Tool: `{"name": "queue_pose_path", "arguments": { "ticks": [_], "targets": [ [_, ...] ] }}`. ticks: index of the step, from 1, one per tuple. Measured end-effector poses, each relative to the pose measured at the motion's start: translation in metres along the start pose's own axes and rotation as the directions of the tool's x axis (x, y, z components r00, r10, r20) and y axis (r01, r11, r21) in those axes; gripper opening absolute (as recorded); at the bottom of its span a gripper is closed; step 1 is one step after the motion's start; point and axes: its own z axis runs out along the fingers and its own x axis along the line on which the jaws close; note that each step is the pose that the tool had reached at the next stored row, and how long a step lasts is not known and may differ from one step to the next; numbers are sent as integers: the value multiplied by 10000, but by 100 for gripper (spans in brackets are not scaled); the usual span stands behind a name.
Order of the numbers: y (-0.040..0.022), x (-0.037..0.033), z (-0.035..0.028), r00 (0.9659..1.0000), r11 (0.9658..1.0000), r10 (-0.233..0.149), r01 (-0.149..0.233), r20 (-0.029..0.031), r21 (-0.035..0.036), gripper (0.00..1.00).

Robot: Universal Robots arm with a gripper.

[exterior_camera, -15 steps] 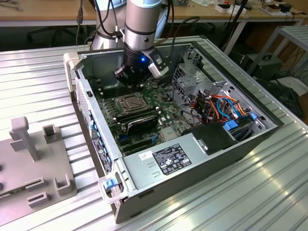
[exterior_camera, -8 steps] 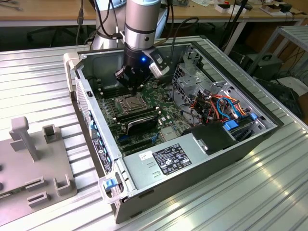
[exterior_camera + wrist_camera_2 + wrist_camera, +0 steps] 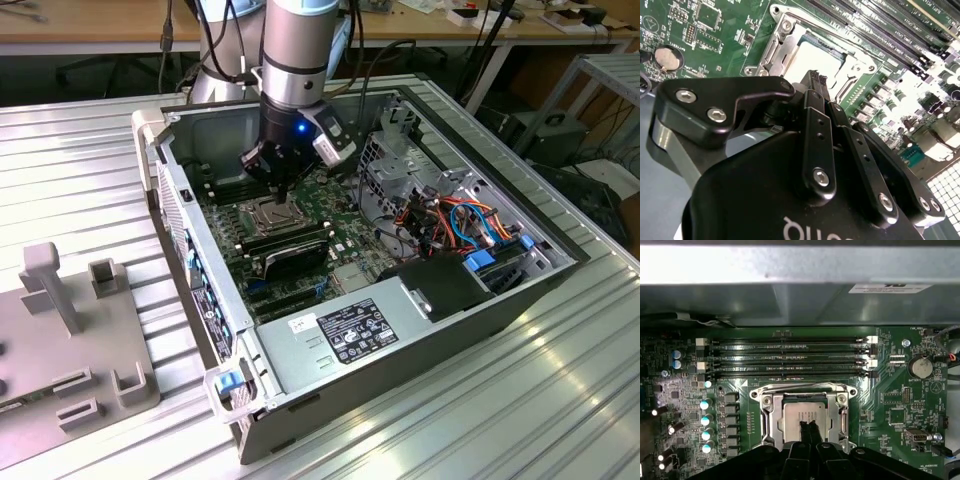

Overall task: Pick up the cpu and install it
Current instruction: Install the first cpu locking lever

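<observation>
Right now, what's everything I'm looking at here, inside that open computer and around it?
computer case: one, grey, open, on the ribbed metal table.
motherboard: one, green, on the case floor.
socket: one, metal-framed, mid-board.
cpu: one, silver-grey, inside the socket frame.
memory slots: several, black, beside the socket.
coin battery: one, silver, on the board.
cables: a bundle, orange and blue, at the exterior view's right.
fixture block: one, grey, at the exterior view's left.
pincer: one, black, fingers together, tips over the cpu.
</observation>
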Motion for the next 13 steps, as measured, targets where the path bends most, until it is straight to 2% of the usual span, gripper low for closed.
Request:
{"name": "queue_pose_path", "arguments": {
  "ticks": [7, 9, 13],
  "targets": [
    [-2, 20, 7, 9997, 9997, -252, 252, 31, 27, 11],
    [-2, 20, 7, 9996, 9996, -273, 273, 62, 46, 11],
    [-8, 20, 7, 9996, 9996, -274, 273, 62, 48, 11]
  ]
}}
